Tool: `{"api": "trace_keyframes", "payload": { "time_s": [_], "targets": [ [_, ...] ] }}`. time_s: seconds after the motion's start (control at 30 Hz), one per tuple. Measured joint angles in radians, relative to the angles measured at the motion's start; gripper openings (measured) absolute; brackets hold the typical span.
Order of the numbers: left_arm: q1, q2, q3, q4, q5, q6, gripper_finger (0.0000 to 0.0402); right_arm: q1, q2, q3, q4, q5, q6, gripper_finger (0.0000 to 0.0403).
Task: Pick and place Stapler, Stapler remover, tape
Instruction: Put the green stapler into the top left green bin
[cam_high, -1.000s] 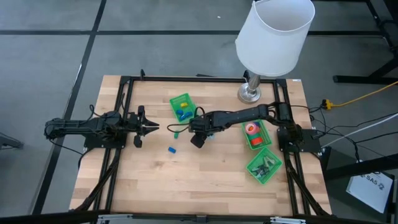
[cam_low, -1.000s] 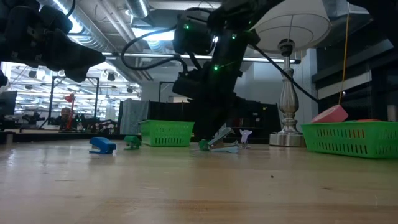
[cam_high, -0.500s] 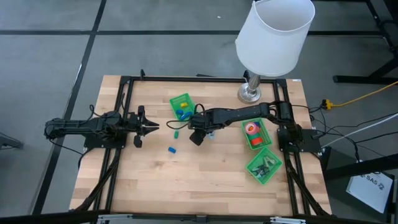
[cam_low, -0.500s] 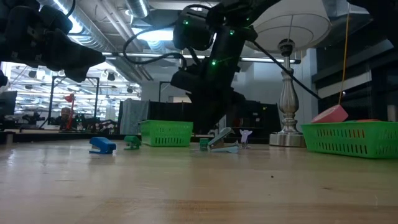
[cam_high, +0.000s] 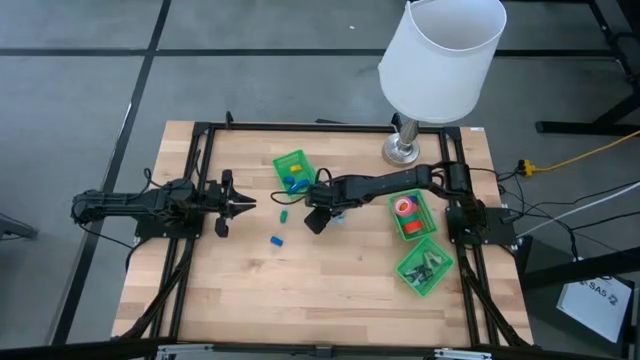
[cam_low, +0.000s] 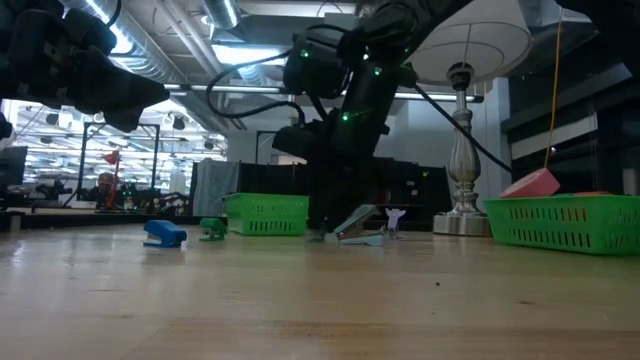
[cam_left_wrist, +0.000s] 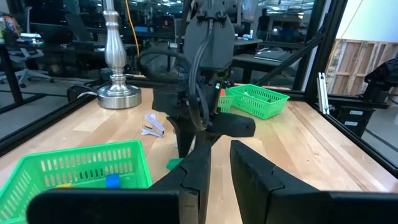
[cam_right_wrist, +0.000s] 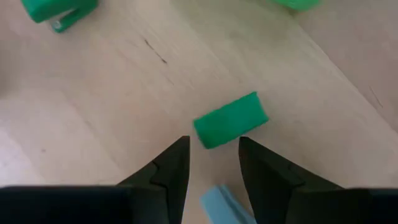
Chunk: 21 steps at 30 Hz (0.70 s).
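**Right gripper lowered over a small green block at the tabletop centre**

The tabletop carries, in descending size, a lamp at the far edge, three green baskets and several small loose items. The basket by the right arm's base holds tape rolls, red and orange; the nearest basket holds dark metal pieces whose kind cannot be told; the far basket holds blue and yellow blocks.

The right arm is stretched across the middle of the tabletop. Compared with one second earlier, its gripper has been drawn slightly toward the far basket and, in the low view, brought lower toward the tabletop. Its fingers are held apart, empty, and a small green block is framed just beyond the tips in the right wrist view. A grasp of this block appears to be the step in hand; no contact is shown yet.

A pale blue item lies between the fingers. A green mini stapler and a blue mini stapler lie apart on the bare wood.

The left arm waits at the left side, its gripper unchanged, with its fingers slightly apart and nothing held.
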Motion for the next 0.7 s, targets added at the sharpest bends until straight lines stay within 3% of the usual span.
{"api": "trace_keyframes", "payload": {
  "time_s": [0.27,0.43,0.7],
  "targets": [
    [0.000,0.000,0.000,0.000,0.000,0.000,0.0058,-0.016,0.000,-0.069,0.101,-0.001,-0.011,0.0142],
    [0.000,0.000,0.000,0.000,0.000,0.000,0.0058,-0.017,-0.002,-0.093,0.144,0.004,-0.120,0.0142],
    [0.000,0.000,0.000,0.000,0.000,0.000,0.0058,0.016,-0.027,-0.036,0.021,-0.061,-0.364,0.0142]
  ]
}}
